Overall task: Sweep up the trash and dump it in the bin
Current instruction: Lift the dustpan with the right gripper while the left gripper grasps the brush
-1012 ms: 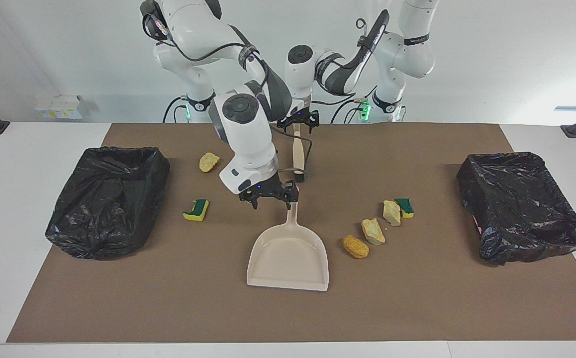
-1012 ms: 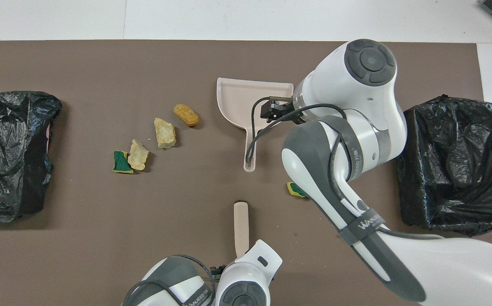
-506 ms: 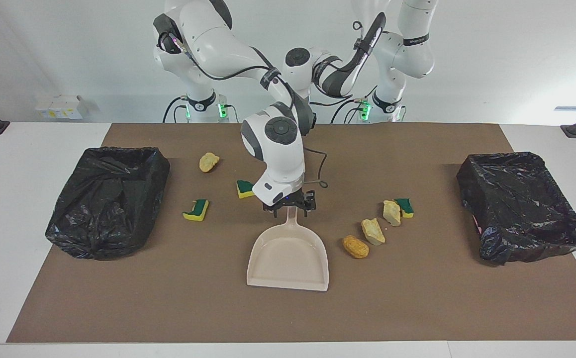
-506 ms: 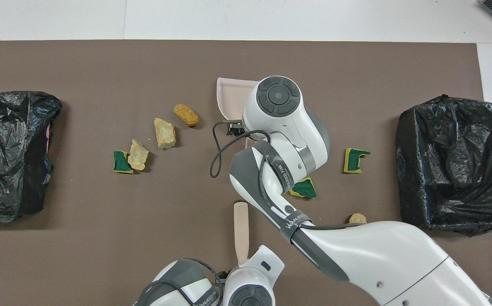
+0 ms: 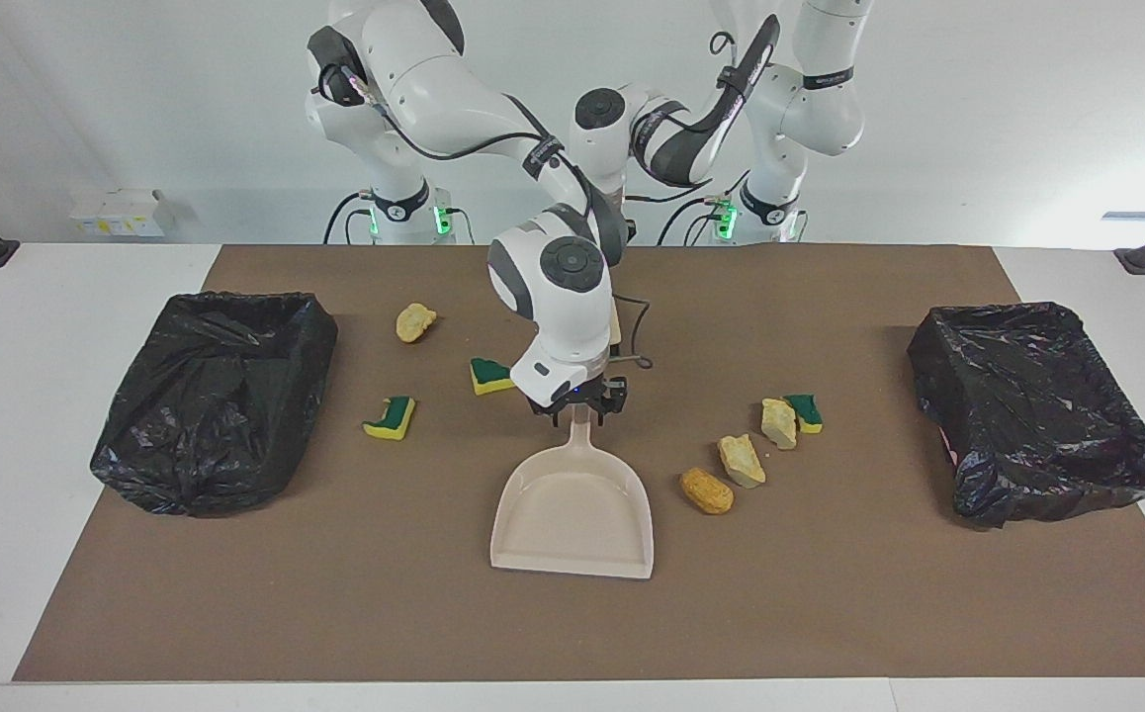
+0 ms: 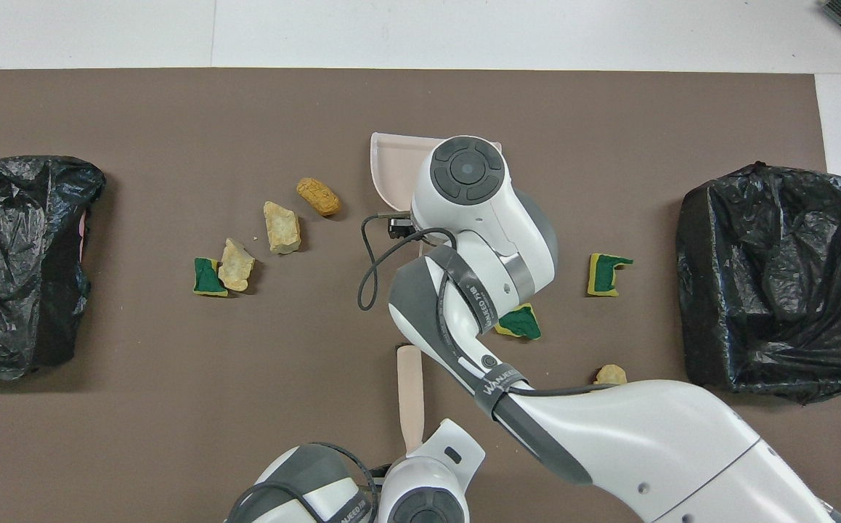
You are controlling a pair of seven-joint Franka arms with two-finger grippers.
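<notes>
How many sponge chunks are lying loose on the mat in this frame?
3. One sits toward the left arm's end; two lie toward the right arm's end. The arms may hide others.

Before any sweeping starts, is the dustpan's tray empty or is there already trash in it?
Empty. The dustpan lies flat on the mat with a bare tray; all seven pieces of trash lie on the mat around it.

White table [image 5: 58, 297] carries brown mat [image 5: 335, 613]; on mat: two black-bagged bins [image 5: 217, 396] [image 5: 1032, 405], beige dustpan [image 5: 572, 514], brush [image 6: 410, 392], seven pieces of trash.
</notes>
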